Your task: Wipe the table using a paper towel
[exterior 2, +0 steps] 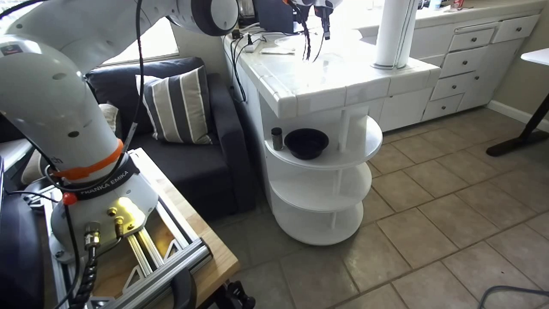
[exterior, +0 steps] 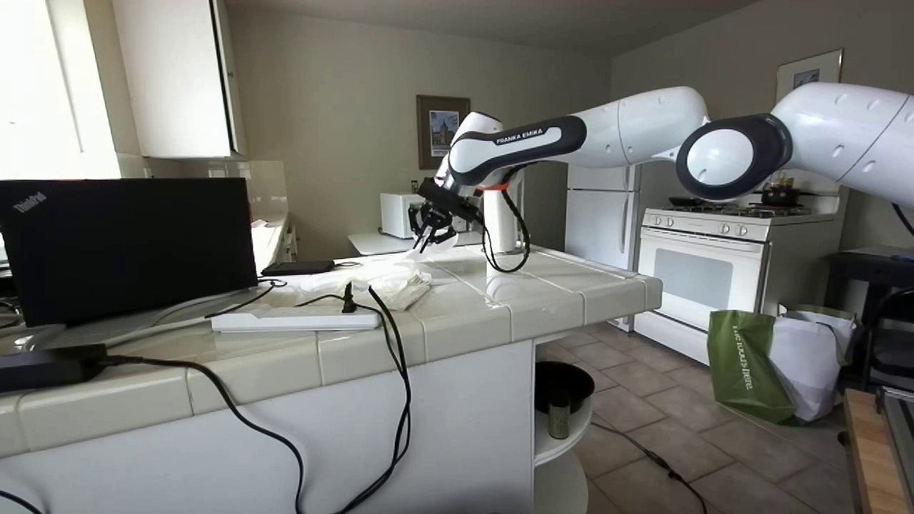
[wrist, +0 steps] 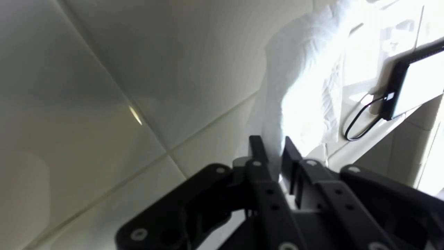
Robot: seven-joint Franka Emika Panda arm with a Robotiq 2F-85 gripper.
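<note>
The table is the pale tiled counter (exterior: 543, 282); it also shows in an exterior view (exterior 2: 317, 81) and under the jaws in the wrist view (wrist: 201, 90). The white paper towel roll (exterior: 501, 221) stands upright near the counter's edge, also seen in an exterior view (exterior 2: 391, 36). My gripper (exterior: 421, 246) is low over the counter, beside the roll. In the wrist view my gripper (wrist: 271, 142) has its fingers close together with a white paper sheet (wrist: 289, 66) between them. The sheet spreads out over the tiles, partly overexposed. Whether it joins the roll is hidden.
A black laptop (exterior: 136, 250), a white power strip (exterior: 296, 323) with cables, a dark flat device (exterior: 297, 268) and a crumpled white wrapping (exterior: 400, 287) lie on the counter. A black bowl (exterior 2: 306, 144) and a jar (exterior 2: 277, 139) stand on the end shelf.
</note>
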